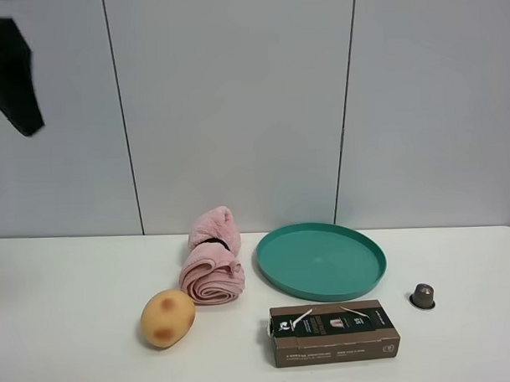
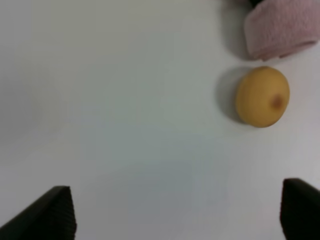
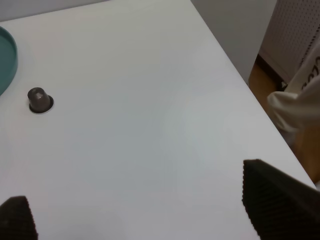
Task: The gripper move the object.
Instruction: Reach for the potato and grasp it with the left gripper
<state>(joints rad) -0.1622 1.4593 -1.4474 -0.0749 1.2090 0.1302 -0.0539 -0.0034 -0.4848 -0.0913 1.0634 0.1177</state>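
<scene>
The object is a yellow-orange potato-like lump (image 1: pixel 167 318) with reddish-brown blotches. It lies on the white table, front left, just in front of a pink rolled towel (image 1: pixel 211 264). It also shows in the left wrist view (image 2: pixel 262 96), well ahead of my left gripper (image 2: pixel 175 220), which is open and empty high above bare table. A black part of the left arm (image 1: pixel 8 74) shows at the exterior view's top left. My right gripper (image 3: pixel 145 220) is open and empty over the table's right end and is out of the exterior view.
A teal plate (image 1: pixel 320 260) sits at centre, with a brown-and-black carton (image 1: pixel 334 331) in front of it. A small brown coffee capsule (image 1: pixel 422 296) stands to the right and shows in the right wrist view (image 3: pixel 39 99). The table's right edge (image 3: pixel 240 85) drops to the floor.
</scene>
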